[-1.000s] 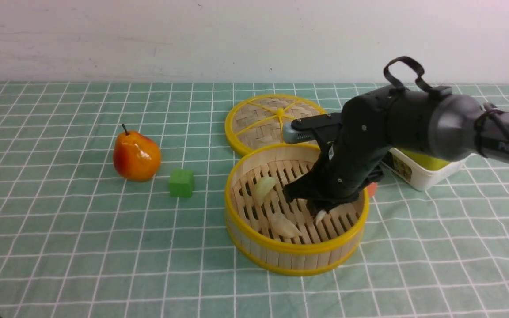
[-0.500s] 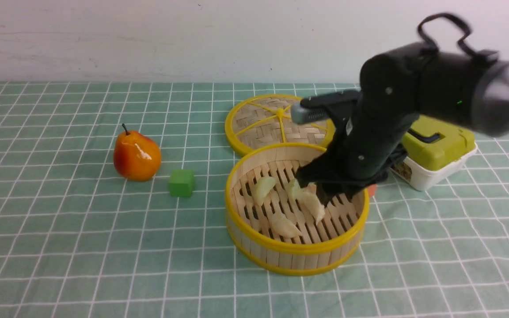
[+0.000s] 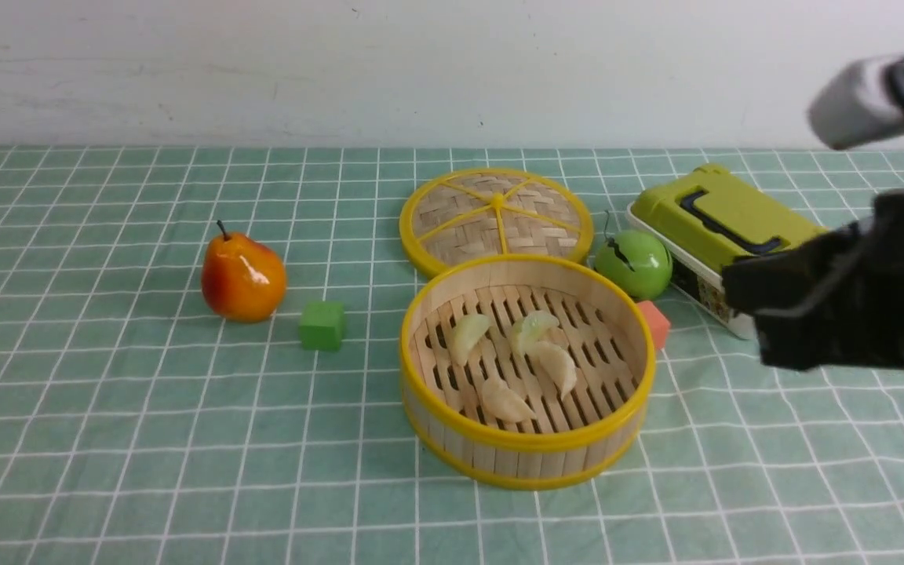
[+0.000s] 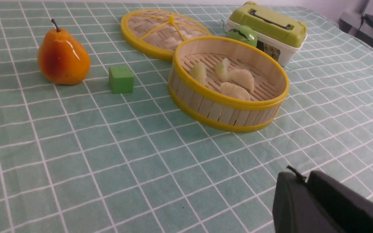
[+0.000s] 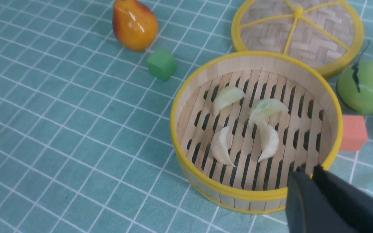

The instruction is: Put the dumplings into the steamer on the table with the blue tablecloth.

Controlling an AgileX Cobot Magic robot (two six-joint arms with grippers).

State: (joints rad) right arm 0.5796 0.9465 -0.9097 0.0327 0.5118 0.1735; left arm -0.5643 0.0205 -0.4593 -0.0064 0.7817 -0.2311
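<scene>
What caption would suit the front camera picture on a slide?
Four toy dumplings lie in the open bamboo steamer on the grid cloth, lid behind it, right arm off to the side.

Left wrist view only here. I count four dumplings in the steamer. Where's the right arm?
Observer: Front view has the right arm off to the right of the steamer, not above it.
Operator: Jaws holding anything?
Observer: Right wrist view: jaws together, nothing between them.
Operator: Anything hidden behind the steamer?
Observer: An orange-red cube beside its right rim, near the green apple.
</scene>
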